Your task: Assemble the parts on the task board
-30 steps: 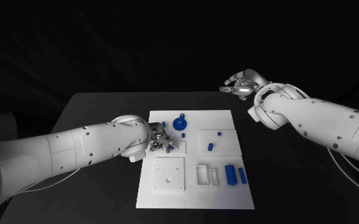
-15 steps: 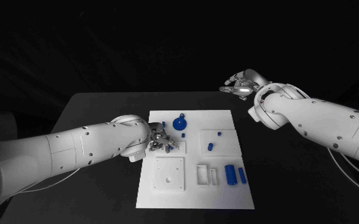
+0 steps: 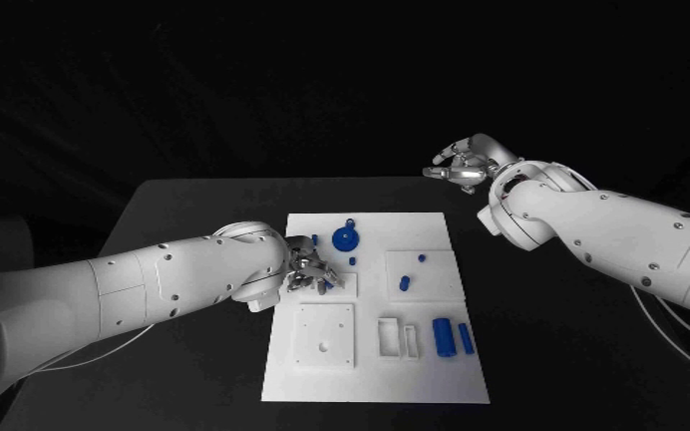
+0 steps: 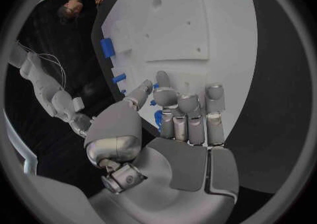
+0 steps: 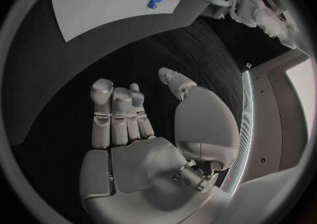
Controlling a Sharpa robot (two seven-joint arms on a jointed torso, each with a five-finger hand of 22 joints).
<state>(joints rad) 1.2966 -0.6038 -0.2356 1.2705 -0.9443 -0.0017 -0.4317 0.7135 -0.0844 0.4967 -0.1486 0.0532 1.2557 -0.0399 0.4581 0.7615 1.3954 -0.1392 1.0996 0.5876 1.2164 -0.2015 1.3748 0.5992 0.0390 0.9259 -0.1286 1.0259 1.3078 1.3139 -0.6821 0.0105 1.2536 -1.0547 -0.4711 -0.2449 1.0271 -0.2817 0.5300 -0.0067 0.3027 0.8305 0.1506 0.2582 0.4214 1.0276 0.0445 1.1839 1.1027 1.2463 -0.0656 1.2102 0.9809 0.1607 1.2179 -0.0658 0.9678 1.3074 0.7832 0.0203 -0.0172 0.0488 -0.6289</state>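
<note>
While the left hand (image 3: 311, 276) is held low over the left middle of the task board (image 3: 377, 381), its fingers (image 4: 188, 121) are curled together around a small blue part (image 4: 158, 118), which looks pinched against the thumb. Since a second ago almost nothing has been moved, so the part is probably being pressed slowly into its place and the step is not finished. More blue parts are seen on the board: a round one (image 3: 345, 239) near the far edge and two bars (image 3: 450, 336) near the right. The right hand (image 3: 462, 168) is held up past the far edge of the counter (image 3: 201, 212), well apart from the board, fingers loosely spread and nothing held.
</note>
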